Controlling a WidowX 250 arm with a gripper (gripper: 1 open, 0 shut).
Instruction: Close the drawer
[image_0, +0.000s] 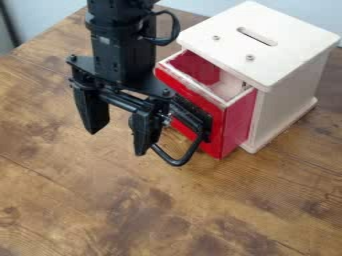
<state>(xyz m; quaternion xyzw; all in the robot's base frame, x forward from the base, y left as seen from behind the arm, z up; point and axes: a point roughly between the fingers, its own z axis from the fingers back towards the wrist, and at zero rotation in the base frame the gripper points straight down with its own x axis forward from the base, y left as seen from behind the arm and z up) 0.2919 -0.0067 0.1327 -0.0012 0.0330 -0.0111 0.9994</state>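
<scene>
End effector (119, 138) is open, fingers spread wide with a gap between them, pointing down toward the table (80, 190). Nothing is grasped; wood surface shows through the gap. It hangs from the black arm (123, 42), which comes in from the top edge of the view, left of the casing (287, 85). One finger is on the outer side, over bare wood; the other is right by the black wire handle (181, 158). Whether that finger touches the handle or just overlaps it in this view, cannot tell.

Drawer (235, 128) is red, partly open, sticking out from the front of the cream-white casing. Its open top shows a pale inside and red walls. It lies just beside the end effector, on the casing side, not between the fingers. The black gripper parts cover some of the drawer front, so contact there is unclear too. The wire handle curves out from the front, low, near the fingertips.

Casing stands upright toward the top right corner of the table, with a slot and small round screw heads on its flat top. The drawer front faces the lower left part of the table. Table is brown wood grain, with bare surface along the left and bottom edges.
</scene>
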